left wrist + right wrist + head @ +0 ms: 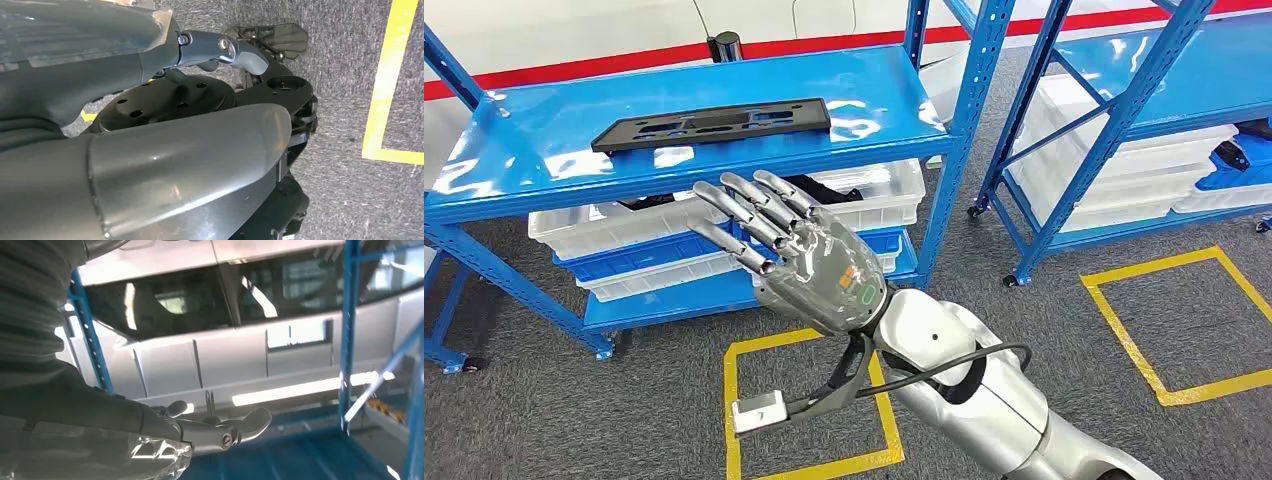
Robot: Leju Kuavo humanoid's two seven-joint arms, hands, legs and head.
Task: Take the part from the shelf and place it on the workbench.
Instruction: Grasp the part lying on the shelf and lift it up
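The part (pixel 714 124) is a long flat black plate with cut-outs, lying on the top board of the blue shelf (pixel 544 150). My right hand (pixel 799 255) is raised in front of that shelf, above the level of its front edge and a little nearer to me than the part, fingers spread and holding nothing. In the right wrist view the right hand (pixel 150 440) is in front of the blue shelf with its thumb (pixel 245 425) stretched out. My left hand (pixel 175 150) hangs over the grey floor, thumb (pixel 235 50) straight, with nothing in it.
White and blue bins (pixel 884 190) fill the lower levels of the shelf. A second blue shelf (pixel 1124 90) with white bins stands to the right. Yellow tape squares (pixel 734 420) (pixel 1174 390) mark the grey floor. The shelf's blue posts (pixel 954 130) rise at its corners.
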